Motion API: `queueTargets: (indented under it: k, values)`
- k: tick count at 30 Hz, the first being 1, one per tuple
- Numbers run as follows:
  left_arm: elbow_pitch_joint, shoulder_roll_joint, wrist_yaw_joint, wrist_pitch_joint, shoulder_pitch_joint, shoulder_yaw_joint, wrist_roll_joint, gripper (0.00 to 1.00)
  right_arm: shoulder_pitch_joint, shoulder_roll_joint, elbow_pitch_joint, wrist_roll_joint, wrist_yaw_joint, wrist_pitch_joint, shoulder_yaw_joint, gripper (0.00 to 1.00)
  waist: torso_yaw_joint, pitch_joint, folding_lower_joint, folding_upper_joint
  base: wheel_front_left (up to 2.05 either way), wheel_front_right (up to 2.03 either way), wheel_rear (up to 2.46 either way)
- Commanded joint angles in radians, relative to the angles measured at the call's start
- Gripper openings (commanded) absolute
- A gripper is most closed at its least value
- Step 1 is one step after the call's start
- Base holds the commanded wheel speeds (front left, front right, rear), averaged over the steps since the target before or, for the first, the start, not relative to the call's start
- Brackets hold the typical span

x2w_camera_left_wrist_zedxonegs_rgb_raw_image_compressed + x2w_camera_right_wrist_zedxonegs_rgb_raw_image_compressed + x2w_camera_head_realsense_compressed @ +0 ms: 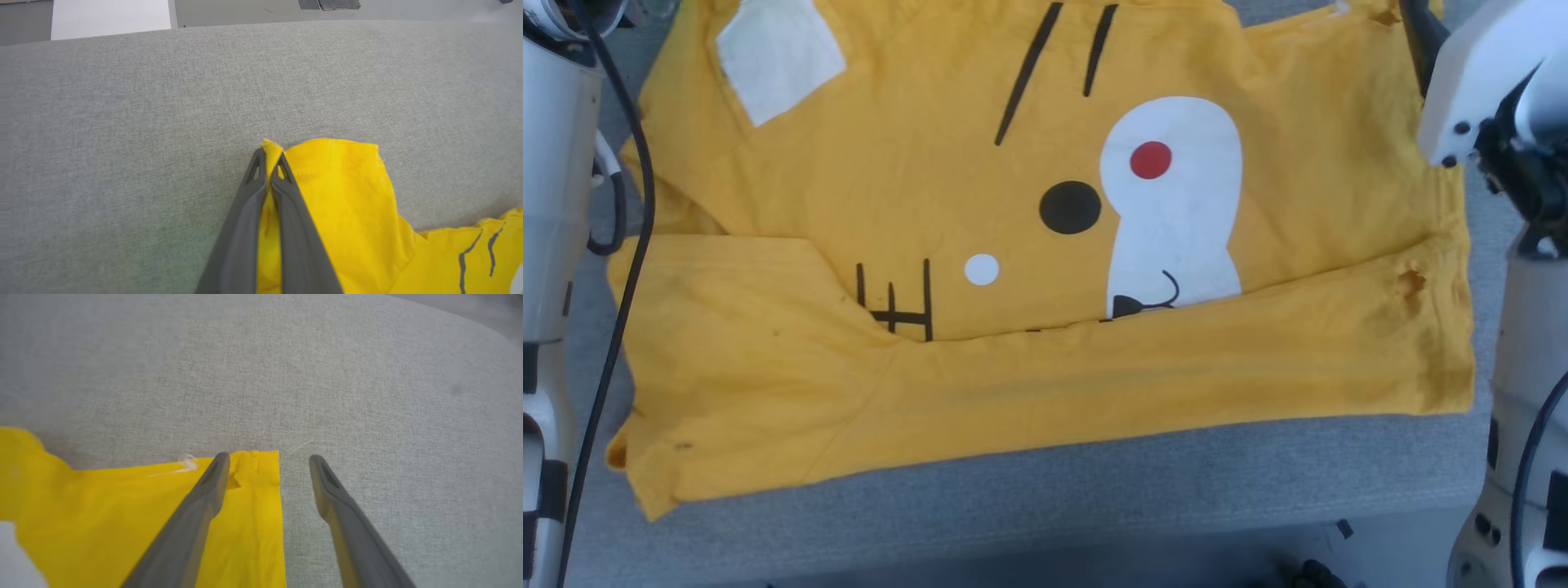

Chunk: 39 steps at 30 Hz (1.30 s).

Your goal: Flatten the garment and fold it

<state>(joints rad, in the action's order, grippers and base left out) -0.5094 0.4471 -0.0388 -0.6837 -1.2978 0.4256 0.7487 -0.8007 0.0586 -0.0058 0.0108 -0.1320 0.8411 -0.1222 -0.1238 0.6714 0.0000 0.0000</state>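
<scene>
Grey surface (1094,490), tiger-print garment (980,163)

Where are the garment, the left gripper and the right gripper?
garment (1094,384), head view, on the plain folded-over near band.
left gripper (270,158), left wrist view, between its fingertips, shut on a garment edge.
right gripper (269,459), right wrist view, between its open fingertips, at a garment corner.

The right hand (269,456) gapes, straddling the garment (102,514) at its corner.
</scene>
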Motion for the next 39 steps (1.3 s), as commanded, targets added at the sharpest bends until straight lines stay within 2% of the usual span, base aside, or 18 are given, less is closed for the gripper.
queueTargets:
  k: [1, 6, 14, 15, 16, 17, 26, 32, 36, 39]
  values:
    - [0.007, -0.002, -0.007, 0.006, 0.020, 0.000, 0.010, 0.00, -0.025, 0.008, 0.017, 0.027, 0.001, 0.043, -0.004, 1.00, 0.021, -0.004, 0.0000, 0.0000, 0.00, 0.00, 0.00]
    - [0.039, -0.012, -0.014, 0.021, 0.037, 0.001, 0.023, 0.00, -0.066, 0.020, 0.063, 0.093, 0.001, 0.184, -0.002, 1.00, 0.043, 0.004, 0.0000, 0.0000, 0.00, 0.00, 0.00]
    - [0.084, -0.022, -0.029, 0.056, 0.058, 0.007, 0.030, 0.00, -0.061, 0.038, 0.119, 0.101, 0.001, 0.225, 0.006, 1.00, 0.073, 0.022, 0.0000, 0.0000, 0.00, 0.00, 0.00]
    - [0.091, -0.019, -0.032, 0.065, 0.058, 0.009, 0.026, 0.00, -0.059, 0.035, 0.125, 0.098, 0.001, 0.229, -0.003, 0.56, 0.075, 0.023, 0.0000, 0.0000, 0.00, 0.00, 0.00]
    - [0.095, -0.018, -0.034, 0.069, 0.059, 0.009, 0.026, 0.00, -0.057, 0.031, 0.127, 0.092, 0.001, 0.228, -0.007, 0.25, 0.077, 0.023, 0.0000, 0.0000, 0.00, 0.00, 0.00]
    - [0.102, -0.020, -0.038, 0.077, 0.062, 0.008, 0.031, 0.00, -0.055, 0.028, 0.126, 0.085, 0.001, 0.219, -0.011, 0.00, 0.080, 0.020, 0.0000, 0.0000, 0.00, 0.00, 0.00]
    - [0.168, 0.001, -0.055, 0.164, 0.100, -0.021, 0.048, 0.00, -0.033, 0.018, 0.104, 0.062, 0.001, 0.091, -0.077, 0.00, 0.088, -0.092, 0.0000, 0.0000, 0.00, 0.00, 0.00]
    - [0.231, 0.008, -0.053, 0.200, 0.240, -0.037, 0.093, 0.00, 0.045, 0.019, 0.118, 0.023, 0.001, 0.008, -0.101, 0.00, 0.104, -0.220, 0.0000, 0.0000, 0.00, 0.00, 0.00]
    - [0.303, 0.029, -0.022, 0.232, 0.381, -0.052, 0.107, 0.00, 0.134, 0.015, 0.114, -0.008, 0.001, -0.021, -0.122, 0.00, 0.117, -0.295, 0.0000, 0.0000, 0.00, 0.00, 0.00]
    - [0.365, 0.044, 0.024, 0.257, 0.500, -0.071, 0.114, 0.00, 0.203, 0.013, 0.109, -0.028, 0.001, -0.036, -0.134, 0.00, 0.127, -0.337, 0.0000, 0.0000, 0.00, 0.00, 0.00]
